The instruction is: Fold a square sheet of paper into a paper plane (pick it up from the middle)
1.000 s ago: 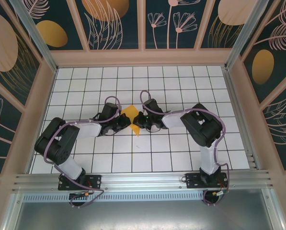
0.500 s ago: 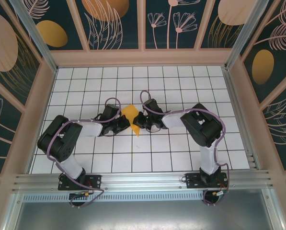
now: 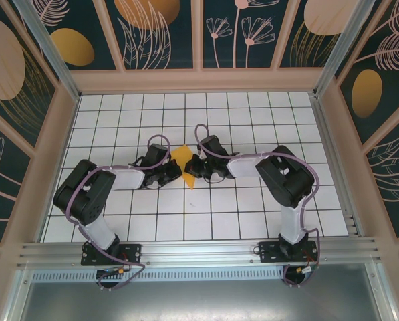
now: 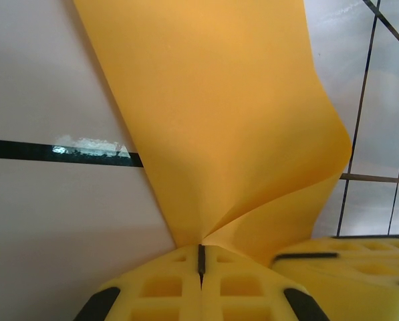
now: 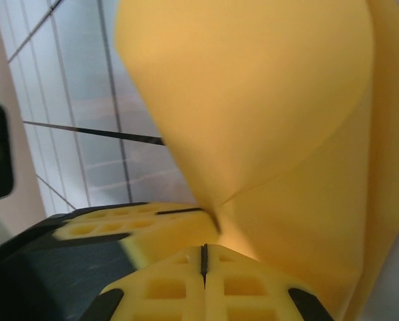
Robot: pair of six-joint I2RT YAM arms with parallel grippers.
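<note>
Orange paper, apparently creased; left gripper, right gripper pinching it.

— Where on the table to look for the square sheet of paper?
— Around the middle, between the left gripper on its left and the right gripper on its right.
— Touching or apart?
— Touching: pinched at its near part by both, just beside each other, and spreading away beyond the fingertips.
— And nearer?
— Left arm's base and right arm's base, well apart at the near edge.
</note>
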